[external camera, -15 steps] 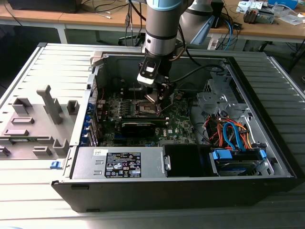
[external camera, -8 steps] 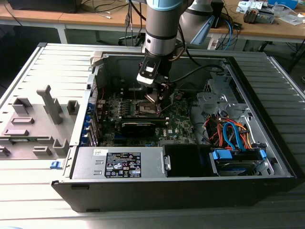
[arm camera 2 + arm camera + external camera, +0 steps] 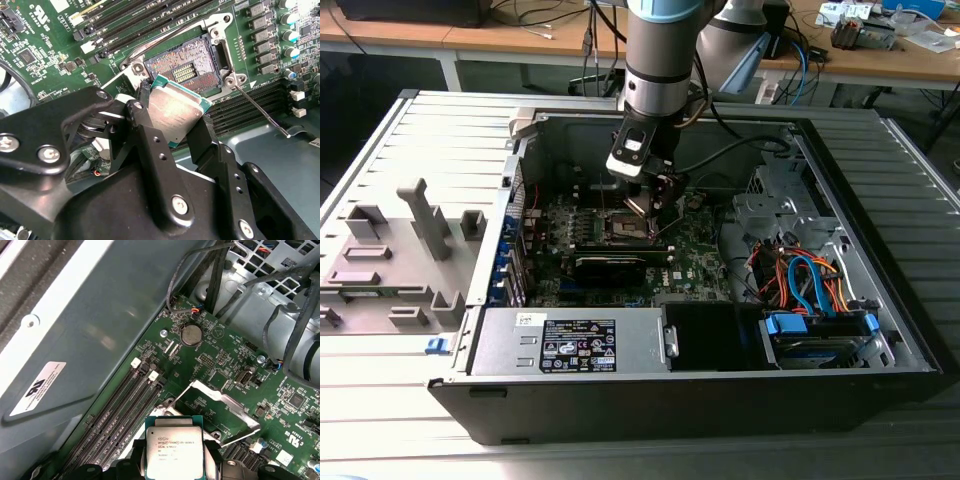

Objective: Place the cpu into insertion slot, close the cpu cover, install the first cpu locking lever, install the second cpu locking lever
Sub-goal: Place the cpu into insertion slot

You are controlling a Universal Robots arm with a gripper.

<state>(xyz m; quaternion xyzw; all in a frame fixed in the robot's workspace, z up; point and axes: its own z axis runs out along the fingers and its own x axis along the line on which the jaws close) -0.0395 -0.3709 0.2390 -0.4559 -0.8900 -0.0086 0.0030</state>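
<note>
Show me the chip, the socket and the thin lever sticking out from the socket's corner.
chip [image 3: 176,107], second wrist view, middle of its silver top.
socket [image 3: 192,55], second wrist view, on the brownish-gold pin field.
lever [image 3: 262,111], second wrist view, midway along the thin rod.

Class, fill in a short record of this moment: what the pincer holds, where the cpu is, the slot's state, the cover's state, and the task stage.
pincer: shut on the cpu, over the motherboard
cpu: gripped at two opposite edges, metal top showing, close by the insertion slot, not in it
insertion slot: bare, pin field exposed
cpu cover: swung open, off the slot
stage: cpu not yet seated
</note>
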